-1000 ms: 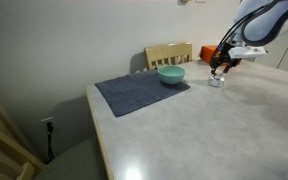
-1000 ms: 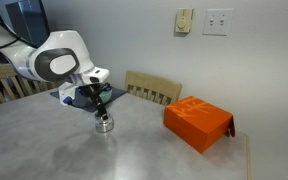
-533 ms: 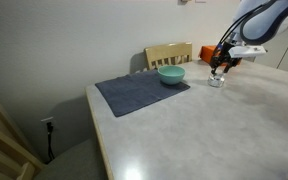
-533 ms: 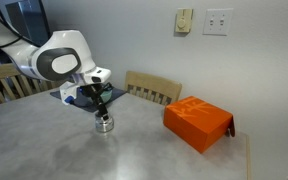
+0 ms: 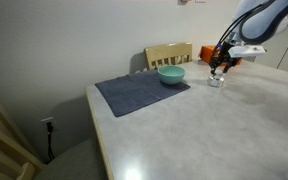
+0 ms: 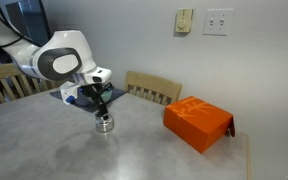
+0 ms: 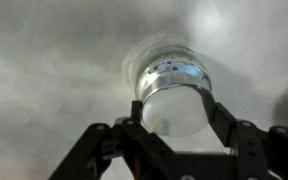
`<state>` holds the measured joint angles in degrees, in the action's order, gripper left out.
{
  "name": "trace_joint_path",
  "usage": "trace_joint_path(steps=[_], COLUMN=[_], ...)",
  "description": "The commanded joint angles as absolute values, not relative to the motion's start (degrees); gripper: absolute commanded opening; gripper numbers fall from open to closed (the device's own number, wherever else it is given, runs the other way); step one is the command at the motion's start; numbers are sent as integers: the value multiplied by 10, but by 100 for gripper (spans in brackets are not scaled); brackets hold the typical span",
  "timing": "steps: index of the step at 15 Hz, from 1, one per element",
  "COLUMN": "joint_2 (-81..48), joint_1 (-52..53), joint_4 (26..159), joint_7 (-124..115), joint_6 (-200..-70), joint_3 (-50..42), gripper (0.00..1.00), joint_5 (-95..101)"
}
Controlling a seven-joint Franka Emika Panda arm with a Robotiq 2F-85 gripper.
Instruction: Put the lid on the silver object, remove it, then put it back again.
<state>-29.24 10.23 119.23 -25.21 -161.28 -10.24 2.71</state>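
The silver object is a small short pot that stands on the grey table; it also shows in an exterior view and in the wrist view. My gripper hangs straight above it, as seen in both exterior views. Its two fingers are shut on the lid, a flat pale round disc. The lid sits right over the pot's mouth and hides most of it. I cannot tell whether the lid touches the rim.
A teal bowl stands on a dark grey mat. An orange box lies on the table beyond the pot. A wooden chair stands at the table's far edge.
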Motion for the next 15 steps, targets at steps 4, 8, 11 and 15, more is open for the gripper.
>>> trace_joint_path(steps=[4,8,11,15], joint_2=[-301,-300,-298,-296], joint_1=[99,107,111,114], joint_4=[1187,1188,1188,1189], joint_7=[-240,-245,-247,-250], joint_6=[-1616,-1618,-1620,-1624], joint_3=[-98,-102,-104,-107], gripper=[44,44,44,44], joint_5=[23,27,29,30])
